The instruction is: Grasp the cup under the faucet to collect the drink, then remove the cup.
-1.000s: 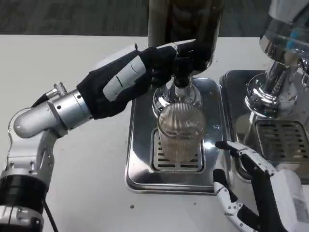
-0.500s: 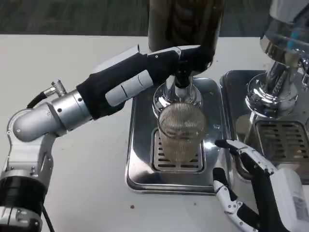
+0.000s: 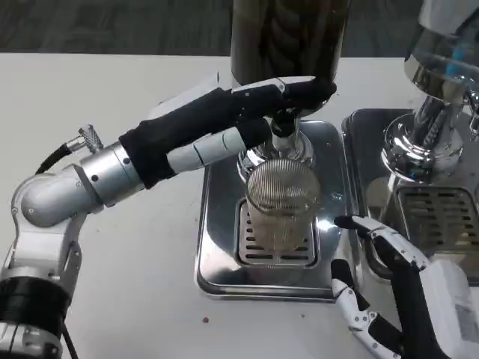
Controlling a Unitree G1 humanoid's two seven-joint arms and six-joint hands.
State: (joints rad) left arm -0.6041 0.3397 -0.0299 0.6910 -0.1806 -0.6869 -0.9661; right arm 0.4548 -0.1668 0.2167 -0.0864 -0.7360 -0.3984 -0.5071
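Head view: the cup (image 3: 282, 206), clear and ribbed, is seen upright on the slotted grate (image 3: 275, 250) of the steel drip tray (image 3: 217, 224), directly under the faucet (image 3: 282, 123) of the dark dispenser (image 3: 288, 37), toward the counter's far edge. Fill level cannot be told through the ribbing.

The left hand (image 3: 239, 120) is stretched in from the left, above and behind the cup, level with the faucet. Its fingers (image 3: 299, 90) are laid out nearly straight across the faucet top, at the dispenser's base; whether they are pressing or just resting there cannot be told. One white finger sits lower, beside the chrome collar above the cup rim. No part of it is closed round the cup; the cup is below it and apart.

The right hand (image 3: 397, 292) is seen at the counter's near right corner, just right of the tray's near corner. It is spread wide with nothing held, fingertips (image 3: 346, 222) aimed toward the cup's right side, a gap left between them and the glass. The cup lies up and to the left of it.

A second chrome dispenser (image 3: 434, 112) with its own tray (image 3: 374, 224) is set along the right edge of the counter (image 3: 112, 284).
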